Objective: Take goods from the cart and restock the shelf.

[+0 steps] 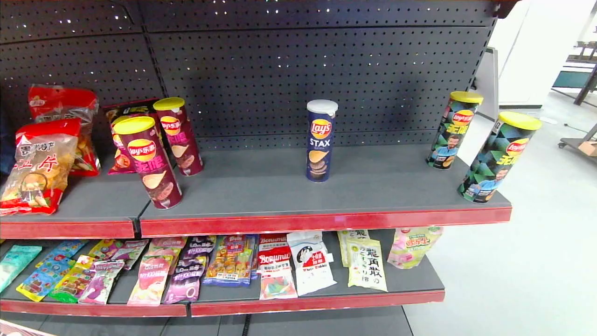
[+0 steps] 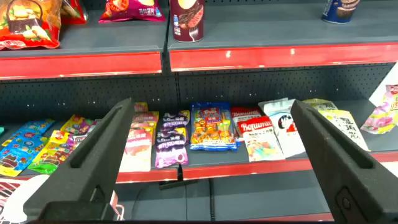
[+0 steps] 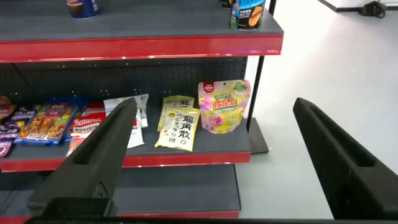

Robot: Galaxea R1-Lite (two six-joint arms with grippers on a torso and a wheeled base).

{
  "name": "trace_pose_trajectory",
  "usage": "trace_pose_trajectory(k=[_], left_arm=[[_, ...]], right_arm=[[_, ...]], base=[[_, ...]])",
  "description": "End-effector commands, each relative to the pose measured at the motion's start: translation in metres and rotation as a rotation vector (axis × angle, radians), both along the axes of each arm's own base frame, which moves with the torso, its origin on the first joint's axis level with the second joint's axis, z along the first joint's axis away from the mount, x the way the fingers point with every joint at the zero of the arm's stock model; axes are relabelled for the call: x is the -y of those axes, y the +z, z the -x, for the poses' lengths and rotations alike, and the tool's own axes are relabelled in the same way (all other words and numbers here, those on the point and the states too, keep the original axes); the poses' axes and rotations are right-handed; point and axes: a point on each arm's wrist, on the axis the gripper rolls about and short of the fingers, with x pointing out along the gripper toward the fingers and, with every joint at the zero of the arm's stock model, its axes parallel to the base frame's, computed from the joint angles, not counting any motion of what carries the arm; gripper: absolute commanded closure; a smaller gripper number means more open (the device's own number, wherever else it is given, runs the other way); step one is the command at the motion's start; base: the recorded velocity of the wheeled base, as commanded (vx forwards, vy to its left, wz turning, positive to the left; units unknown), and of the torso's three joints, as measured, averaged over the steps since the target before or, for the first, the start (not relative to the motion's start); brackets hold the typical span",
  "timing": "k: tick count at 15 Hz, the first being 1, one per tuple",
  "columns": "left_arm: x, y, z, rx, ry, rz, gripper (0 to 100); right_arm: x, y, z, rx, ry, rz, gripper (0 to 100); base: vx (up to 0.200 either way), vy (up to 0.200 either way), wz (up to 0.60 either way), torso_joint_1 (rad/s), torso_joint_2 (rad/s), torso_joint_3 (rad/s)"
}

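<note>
Both empty: left gripper [image 2: 211, 109] and right gripper [image 3: 216, 106], jaws apart, nothing held. Target shelf [image 1: 326, 217] is dead ahead, upper deck above both. Blue can [image 1: 321, 140] stands upright up-and-ahead between them, bare deck either side. Pale edge [image 2: 22, 191] just below left gripper is possibly the cart, so left arm is nearer.

On the right of the head view you have pale grey floor [image 1: 536, 261] running back to a white wall [image 1: 527, 51]. At the far right edge you can see a cardboard box [image 1: 588, 148] resting on a low dark stand [image 1: 571, 141]. Farther back, a green panel [image 1: 570, 79] sits below a dark frame [image 1: 588, 46].
</note>
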Motion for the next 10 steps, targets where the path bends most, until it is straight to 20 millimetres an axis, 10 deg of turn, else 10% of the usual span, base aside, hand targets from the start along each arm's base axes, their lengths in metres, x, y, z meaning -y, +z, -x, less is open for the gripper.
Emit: trace_pose_trajectory(k=[1, 10], left_arm=[[0.0, -0.0002, 0.0, 0.0, 0.0, 0.0, 0], [0.0, -0.0002, 0.0, 0.0, 0.0, 0.0, 0]], right_arm=[[0.0, 0.0, -0.0001, -0.001, 0.0, 0.0, 0], [0.0, 0.0, -0.0001, -0.001, 0.0, 0.0, 0]], base=[[0.0, 0.0, 0.6, -0.002, 0.0, 0.007], [0.0, 0.0, 0.6, 0.004, 0.0, 0.002]])
